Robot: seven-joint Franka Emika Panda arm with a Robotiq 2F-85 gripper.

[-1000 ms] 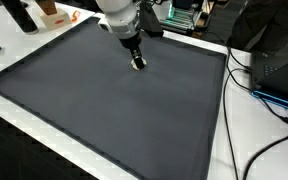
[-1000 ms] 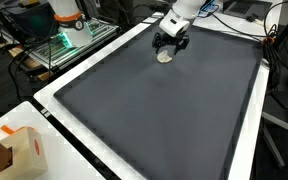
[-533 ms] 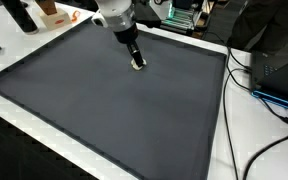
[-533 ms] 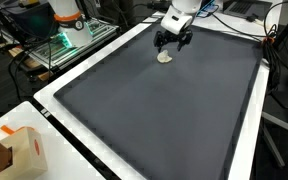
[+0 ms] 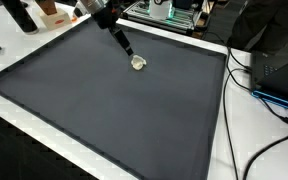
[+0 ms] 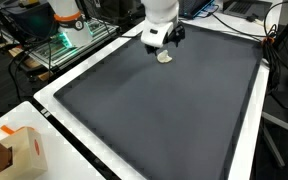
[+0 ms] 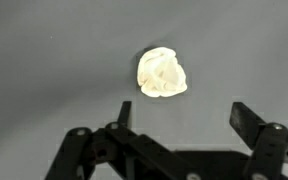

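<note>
Roundish white wad (image 7: 162,73) (long axis seemingly indiscernible) beyond parted hand (image 7: 181,112)

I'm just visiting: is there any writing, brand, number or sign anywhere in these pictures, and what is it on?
No text can be read in any view.
On the cardboard box: an orange patch, perhaps a print, too blurred to read.
On the dark mat, the white crumpled lump and the open pincer: no marks show.
</note>
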